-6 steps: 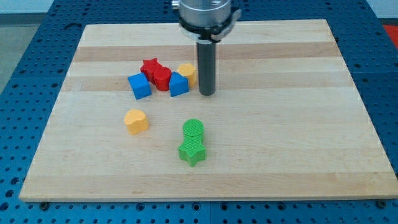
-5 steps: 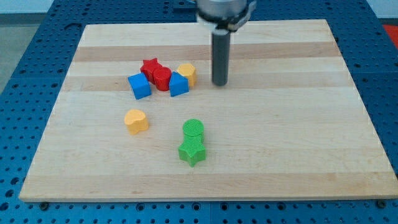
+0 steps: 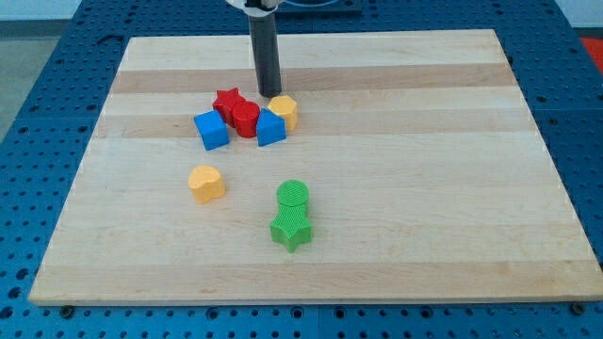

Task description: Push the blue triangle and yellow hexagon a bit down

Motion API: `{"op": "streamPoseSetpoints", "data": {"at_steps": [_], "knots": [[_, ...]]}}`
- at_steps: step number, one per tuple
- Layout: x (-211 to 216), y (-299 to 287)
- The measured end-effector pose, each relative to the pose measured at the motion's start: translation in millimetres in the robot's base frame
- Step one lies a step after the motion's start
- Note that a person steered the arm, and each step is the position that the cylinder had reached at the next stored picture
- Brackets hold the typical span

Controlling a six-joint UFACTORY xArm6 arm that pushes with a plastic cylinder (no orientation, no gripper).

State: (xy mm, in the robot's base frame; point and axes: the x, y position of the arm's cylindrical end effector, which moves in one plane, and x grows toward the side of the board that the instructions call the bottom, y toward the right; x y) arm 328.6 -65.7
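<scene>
Bright, even light from overhead leaves the pale wooden board (image 3: 377,188) sharp from near edge to far, with only short soft shadows under the blocks, no glare, no blur and no visible bending at the edges.

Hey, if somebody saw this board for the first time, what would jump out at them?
A tight cluster of blocks left of centre: a red star, a red cylinder, two blue blocks and a yellow hexagon. My tip, the dark rod's end, sits just behind the hexagon. Lower down, a green cylinder touches a green star.
</scene>
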Motion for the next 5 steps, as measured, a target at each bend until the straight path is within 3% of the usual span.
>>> {"op": "streamPoseSetpoints", "data": {"at_steps": [5], "knots": [[54, 4]]}}
